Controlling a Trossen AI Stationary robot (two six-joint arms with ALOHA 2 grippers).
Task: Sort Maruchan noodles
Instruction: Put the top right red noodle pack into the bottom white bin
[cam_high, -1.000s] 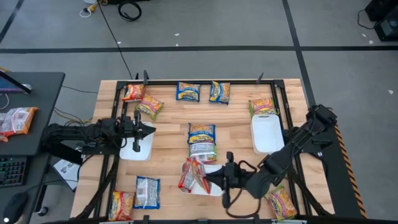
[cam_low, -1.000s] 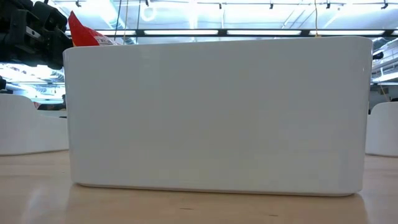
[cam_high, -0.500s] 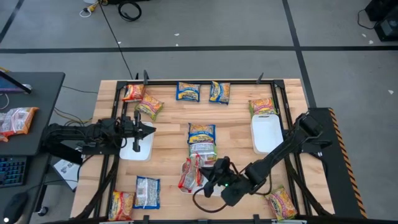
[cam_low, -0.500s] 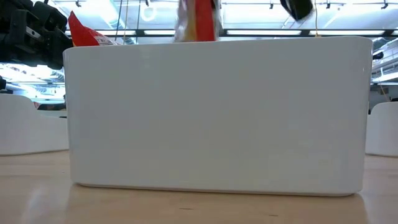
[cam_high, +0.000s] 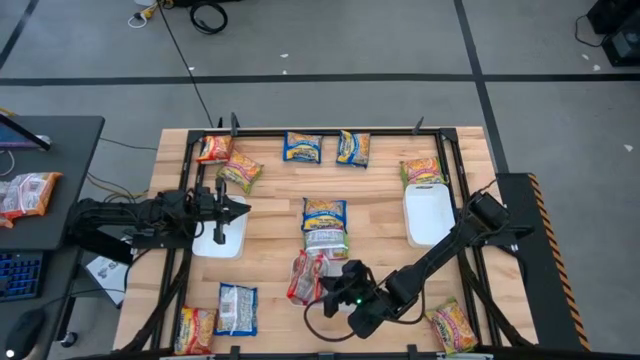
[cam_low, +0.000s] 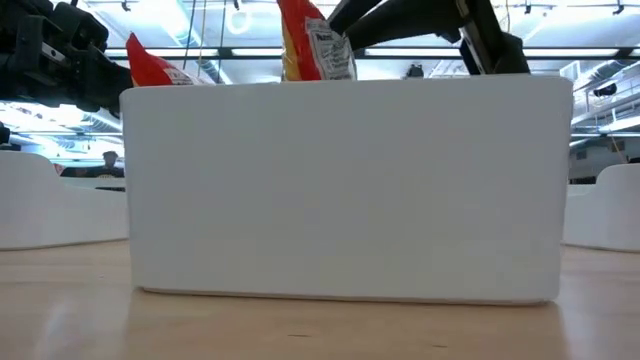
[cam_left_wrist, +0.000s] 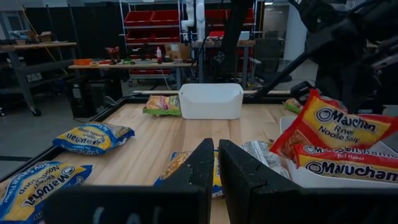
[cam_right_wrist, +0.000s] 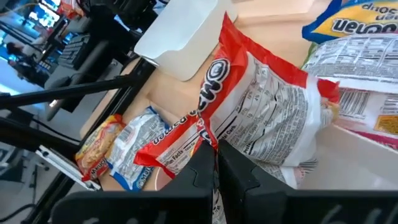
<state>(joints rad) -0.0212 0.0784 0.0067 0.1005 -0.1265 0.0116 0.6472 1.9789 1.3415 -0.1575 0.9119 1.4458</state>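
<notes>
The right gripper (cam_high: 330, 293) had its jaws clenched on the edge of a red-and-silver packet (cam_right_wrist: 261, 118), holding it upright over the near white tray (cam_low: 340, 190) at the front middle of the table (cam_high: 270, 235); in the low view the packet (cam_low: 312, 45) stood up above the tray's rim beside a second red packet (cam_low: 155, 68) leaning inside the same tray. Just behind that tray lay a silver-backed packet (cam_high: 326, 241) and, touching it, a blue-and-yellow packet (cam_high: 324, 212). The left gripper (cam_high: 240, 210) hung with its jaws closed on nothing over the left white tray (cam_high: 222, 244). Farther out, two more blue-and-yellow packets (cam_high: 303, 147) lay near each other at the far edge, a yellow-orange-green packet (cam_high: 239, 172) and an orange one (cam_high: 213, 149) sat at the far left, and another yellow-orange-green packet (cam_high: 421, 171) touched the far end of the right white tray (cam_high: 428, 217). At the near left lay a silver packet (cam_high: 237, 307) beside an orange-yellow one (cam_high: 195, 329), and one more packet (cam_high: 452, 326) lay at the near right.
</notes>
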